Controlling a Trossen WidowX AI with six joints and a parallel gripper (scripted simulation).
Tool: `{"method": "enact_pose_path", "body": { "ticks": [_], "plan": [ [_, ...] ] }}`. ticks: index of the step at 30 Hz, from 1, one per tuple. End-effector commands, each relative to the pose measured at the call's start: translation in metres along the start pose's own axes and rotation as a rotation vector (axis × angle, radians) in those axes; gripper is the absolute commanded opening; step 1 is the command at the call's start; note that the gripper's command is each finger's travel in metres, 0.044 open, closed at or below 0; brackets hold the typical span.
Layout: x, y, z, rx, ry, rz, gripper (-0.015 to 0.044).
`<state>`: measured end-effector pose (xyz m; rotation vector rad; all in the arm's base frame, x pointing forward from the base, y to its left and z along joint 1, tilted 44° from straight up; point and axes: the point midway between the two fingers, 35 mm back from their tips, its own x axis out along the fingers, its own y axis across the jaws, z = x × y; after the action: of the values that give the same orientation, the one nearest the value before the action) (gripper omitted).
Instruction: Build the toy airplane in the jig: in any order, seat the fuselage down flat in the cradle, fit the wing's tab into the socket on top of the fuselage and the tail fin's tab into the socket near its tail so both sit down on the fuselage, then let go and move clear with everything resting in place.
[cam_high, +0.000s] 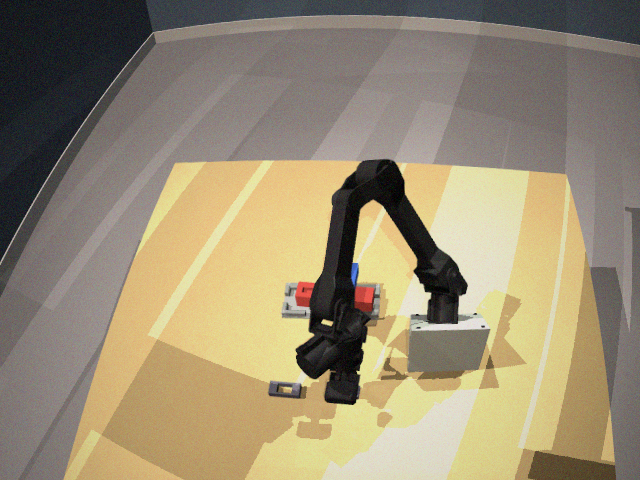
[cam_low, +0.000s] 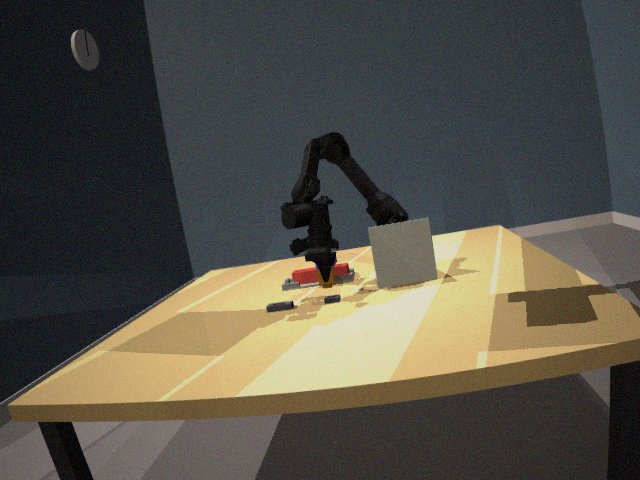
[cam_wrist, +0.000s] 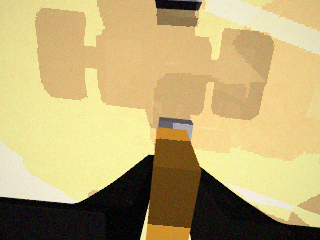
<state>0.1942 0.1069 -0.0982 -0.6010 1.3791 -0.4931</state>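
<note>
On the table (cam_low: 170, 335), a small dark holder (cam_high: 284, 389) lies left of the hand (cam_low: 325, 279). The hand grips an orange fin (cam_wrist: 172, 185), lifted off the table, in front of the jig (cam_high: 289, 308). The red fuselage (cam_high: 302, 292) sits in the cradle with the blue wing (cam_high: 354, 272) on top. The grey base (cam_high: 447, 346) stands to the right.

Gripper (cam_low: 324, 277) above table (cam_low: 361, 351), tail fin (cam_wrist: 172, 187) between fingers; jig (cam_high: 289, 304) with fuselage (cam_high: 305, 293) behind; two stands (cam_low: 279, 306) (cam_low: 331, 298) below, in front.

Table (cam_low: 361, 356) – matt, wood-look; arm (cam_high: 341, 242) – matt black, perhaps plastic.
</note>
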Motion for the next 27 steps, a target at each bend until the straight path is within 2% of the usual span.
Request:
{"method": "enact_pose_path", "body": {
  "ticks": [1, 27],
  "plan": [
    [-0.014, 0.003, 0.001, 0.0, 0.001, 0.007, 0.0],
    [-0.091, -0.003, -0.009, -0.031, 0.045, -0.025, 0.0]
  ]
}}
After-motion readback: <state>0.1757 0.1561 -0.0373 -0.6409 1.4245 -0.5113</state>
